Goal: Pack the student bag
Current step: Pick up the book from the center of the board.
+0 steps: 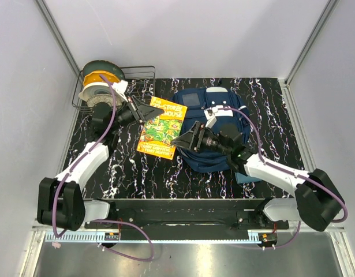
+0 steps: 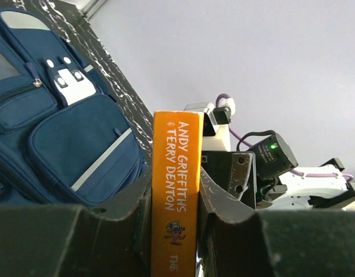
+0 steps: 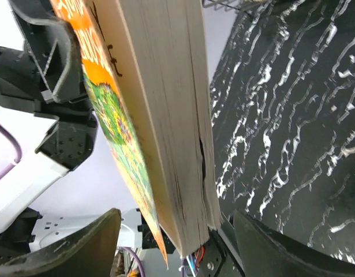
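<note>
student bag (image 1: pixel 194 107): lies on the worktop (image 1: pixel 281 115), under your right arm | handling: likely soft, floppy, light; grip its opening's rim | left jaws: pinching the book (image 1: pixel 160 130) by its spine | right jaws: spread either side of its pages

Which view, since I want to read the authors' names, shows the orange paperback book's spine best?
The left wrist view: the orange paperback book, clamped in the left hand, faces it spine-on, lettering legible. The top external view shows only the front cover; the right wrist view shows the page edges and a sliver of cover.
</note>
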### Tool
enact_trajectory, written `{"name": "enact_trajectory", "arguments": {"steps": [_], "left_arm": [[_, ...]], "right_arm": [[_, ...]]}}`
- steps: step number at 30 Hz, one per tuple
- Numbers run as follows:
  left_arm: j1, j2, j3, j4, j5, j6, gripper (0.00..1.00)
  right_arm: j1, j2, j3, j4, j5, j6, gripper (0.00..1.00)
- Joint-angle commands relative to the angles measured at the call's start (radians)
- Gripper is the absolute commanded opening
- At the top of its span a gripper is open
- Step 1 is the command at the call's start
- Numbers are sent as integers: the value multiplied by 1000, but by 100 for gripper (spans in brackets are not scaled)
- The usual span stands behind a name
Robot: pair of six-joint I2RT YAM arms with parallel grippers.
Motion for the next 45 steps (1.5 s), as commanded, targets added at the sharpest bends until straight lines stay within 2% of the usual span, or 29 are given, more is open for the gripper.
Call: {"name": "enact_trajectory", "arguments": {"steps": [1, 6, 12, 15, 16, 19, 20, 22, 23, 24, 25, 26, 27, 28, 29, 30, 32, 34, 38, 45], "left_arm": [[-5, 30, 20, 291, 55, -154, 0], [-13, 56, 3, 441, 83, -252, 0], [-13, 60, -10, 452, 100, -257, 0], [-14, 64, -24, 454, 94, -254, 0], [-13, 64, -30, 452, 92, -252, 0], [-13, 56, -33, 400, 86, -220, 0], [-13, 51, -35, 380, 78, -190, 0], [-13, 34, -32, 301, 71, -151, 0], [-14, 27, -27, 267, 63, -100, 0], [-14, 12, -20, 172, 61, -66, 4], [-16, 4, 6, 112, 60, -23, 13], [-14, -7, 22, 42, 49, 82, 28], [-16, -28, 41, -114, 43, 143, 51], [-19, -41, 81, -190, 32, 204, 62], [-19, -53, 101, -260, 13, 323, 69], [-19, -71, 121, -378, 8, 376, 80], [-19, -81, 172, -466, 17, 500, 88], [-19, -75, 218, -561, 44, 559, 95], [-19, -26, 261, -605, 196, 602, 99], [-19, 39, 318, -671, 288, 657, 99]], "right_arm": [[0, 84, 39, 179, -90, 7, 83], [0, 217, 36, 402, -144, 96, 83], [0, 314, 36, 649, -196, 206, 82], [0, 330, 28, 725, -218, 246, 72], [0, 328, 22, 735, -219, 248, 61], [-2, 324, 8, 769, -216, 252, 45], [0, 321, 5, 771, -218, 252, 31], [0, 311, 4, 771, -219, 252, 13], [0, 307, 2, 772, -219, 251, 0], [0, 295, 0, 768, -219, 249, 0], [0, 285, -3, 727, -210, 240, 0], [0, 272, -4, 691, -204, 225, 0], [0, 237, -3, 647, -198, 182, 0], [-2, 215, 3, 519, -195, 151, 0], [0, 194, 10, 448, -190, 111, 0], [0, 149, 25, 380, -187, 34, 0], [-2, 106, 46, 185, -201, -37, 0], [-2, 52, 89, 11, -219, -148, 0], [-17, 9, 132, -106, -305, -245, 0], [-36, -5, 186, -213, -386, -332, 0]]}}
